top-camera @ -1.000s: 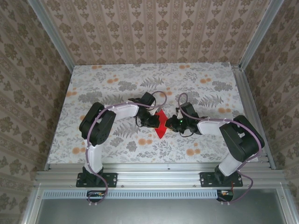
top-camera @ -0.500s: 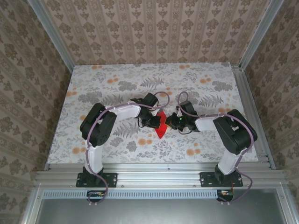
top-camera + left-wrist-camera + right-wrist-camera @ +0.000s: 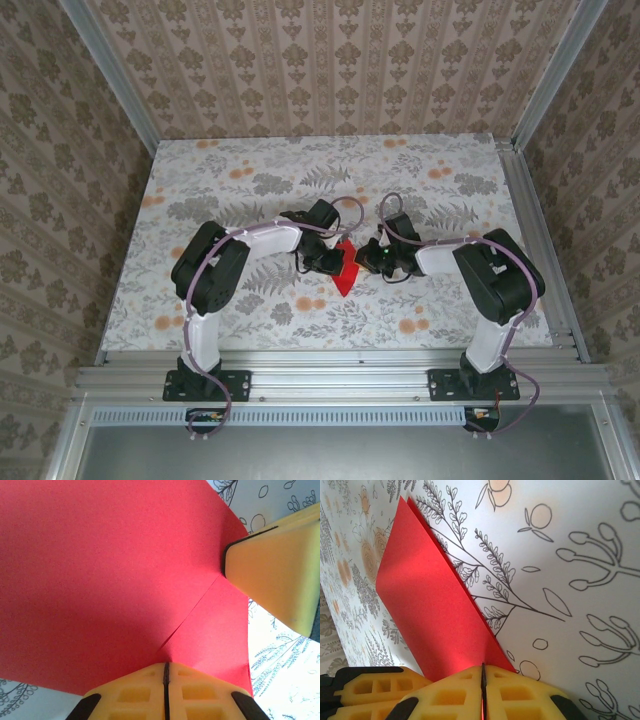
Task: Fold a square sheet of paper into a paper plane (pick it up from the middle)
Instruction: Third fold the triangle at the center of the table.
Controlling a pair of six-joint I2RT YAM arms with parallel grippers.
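- Top external: count is two arms, two grippers and one red sheet of paper [image 3: 345,272], all over the floral table [image 3: 250,170].
- Left arm [image 3: 215,265] reaches in from the left of the frame. The left gripper [image 3: 333,262] is at the sheet's left edge.
- The sheet sits just below frame centre, between the two grippers. Its outline is creased and pointed, with the tip toward the bottom of the frame. Its long axis runs roughly top to bottom.
- Right gripper [image 3: 362,262] is at the sheet's right edge. The right arm [image 3: 495,275] bends back to the right.
- Left wrist: the sheet of paper [image 3: 100,580] covers most of the frame, from the left side to right of centre. One crease line runs from bottom centre to the upper right.
- The left gripper [image 3: 165,666] at bottom centre has its jaws pressed together with the sheet's edge pinched between them.
- One yellow finger [image 3: 272,575] of the right gripper meets the sheet's edge at the upper right.
- Right wrist: the sheet of paper [image 3: 430,605] is a narrow folded strip with two layers visible at its tip. The tip points to the upper left, and the long axis runs from bottom centre to upper left.
- The right gripper [image 3: 482,672] at bottom centre is clamped closed on the sheet's near end.
- Whether the sheet touches the table, I can't tell.
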